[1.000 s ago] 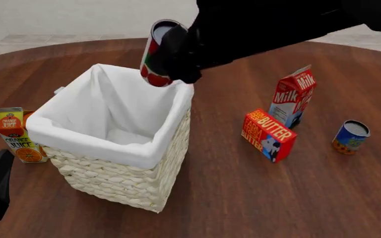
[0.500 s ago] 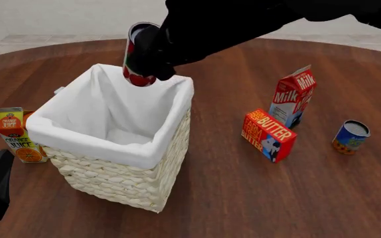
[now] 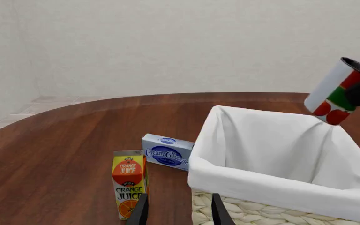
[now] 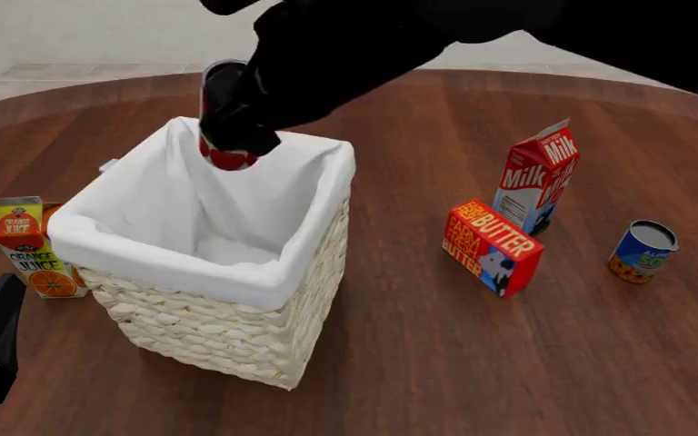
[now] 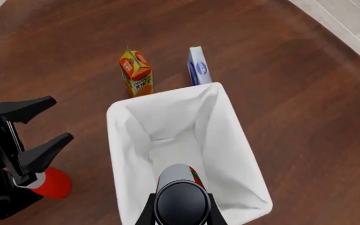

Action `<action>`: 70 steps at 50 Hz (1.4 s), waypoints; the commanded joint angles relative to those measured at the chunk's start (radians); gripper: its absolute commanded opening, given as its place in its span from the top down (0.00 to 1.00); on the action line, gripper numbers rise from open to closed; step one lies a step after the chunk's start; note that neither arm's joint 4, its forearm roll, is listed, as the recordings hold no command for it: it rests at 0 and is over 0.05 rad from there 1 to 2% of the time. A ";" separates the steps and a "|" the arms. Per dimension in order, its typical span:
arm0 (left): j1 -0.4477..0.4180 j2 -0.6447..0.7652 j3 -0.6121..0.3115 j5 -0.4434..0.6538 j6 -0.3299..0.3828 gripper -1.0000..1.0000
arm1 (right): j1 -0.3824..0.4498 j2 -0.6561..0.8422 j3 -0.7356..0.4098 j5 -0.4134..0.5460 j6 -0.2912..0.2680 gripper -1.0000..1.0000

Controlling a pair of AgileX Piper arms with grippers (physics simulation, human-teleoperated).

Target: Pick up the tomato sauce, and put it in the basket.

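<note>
Tomato sauce can (image 4: 224,118) clamped in the right gripper (image 4: 246,113), held tilted above the far rim of the wicker basket (image 4: 222,331) — not yet inside, left gripper (image 3: 178,211) parked low beside the orange juice carton (image 4: 32,247), fingers parted, nothing held.

Tomato sauce (image 5: 181,199) clamped betw. right gripper (image 5: 180,216) fingers, hanging over basket (image 5: 121,140) interior. Orange juice carton (image 5: 135,72) & blue box (image 5: 198,67) stand just left of basket. Left gripper (image 5: 41,126) w/ jaws apart beside basket.
</note>
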 commanded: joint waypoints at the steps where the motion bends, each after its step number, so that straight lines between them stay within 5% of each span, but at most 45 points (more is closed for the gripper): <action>1: 0.000 0.000 0.000 0.000 0.000 0.00 | 0.001 0.051 -0.047 0.015 0.019 1.00; 70: 0.000 0.000 0.000 0.000 0.000 0.00 | 0.008 0.267 -0.097 0.004 0.042 1.00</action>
